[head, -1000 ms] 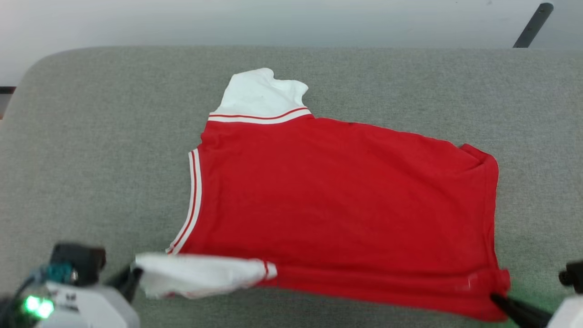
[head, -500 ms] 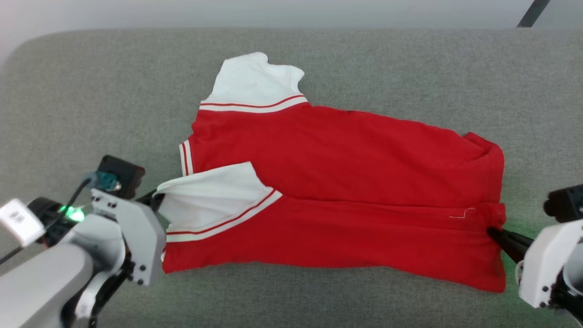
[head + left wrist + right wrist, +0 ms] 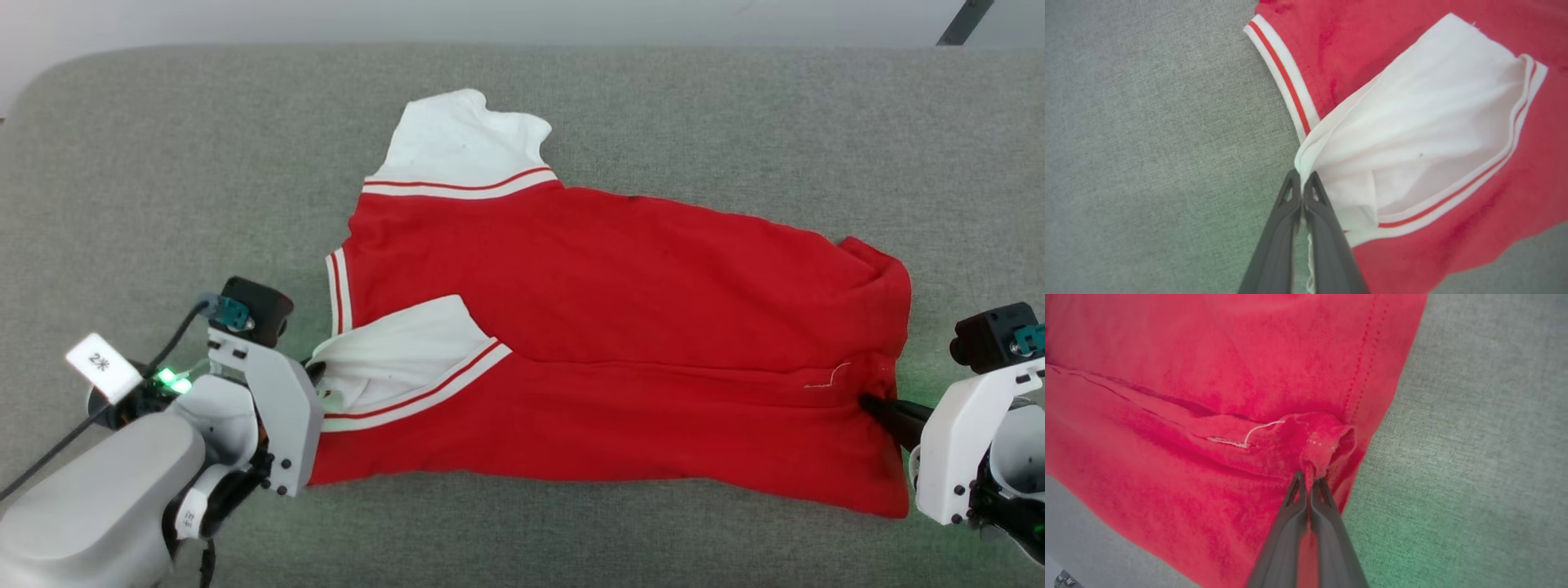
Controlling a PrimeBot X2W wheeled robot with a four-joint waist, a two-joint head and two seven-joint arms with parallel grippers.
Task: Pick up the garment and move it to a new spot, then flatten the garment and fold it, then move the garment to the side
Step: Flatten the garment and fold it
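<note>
On the grey padded surface (image 3: 163,163) my garment (image 3: 620,327) lies centred, long axis running 9 to 3 o'clock, neck end at 9 and hem at 3; its 6 o'clock edge is doubled toward 12, I judge because I pin both ends: left gripper (image 3: 1301,175) clamped on the white sleeve (image 3: 1412,134), right gripper (image 3: 1309,475) clamped on the hem corner (image 3: 1327,445)

Wide grey fabric surface (image 3: 163,163); perhaps pale wall (image 3: 490,20) behind.

White tag (image 3: 103,367) near the left gripper (image 3: 314,371) seems to read "2米".
</note>
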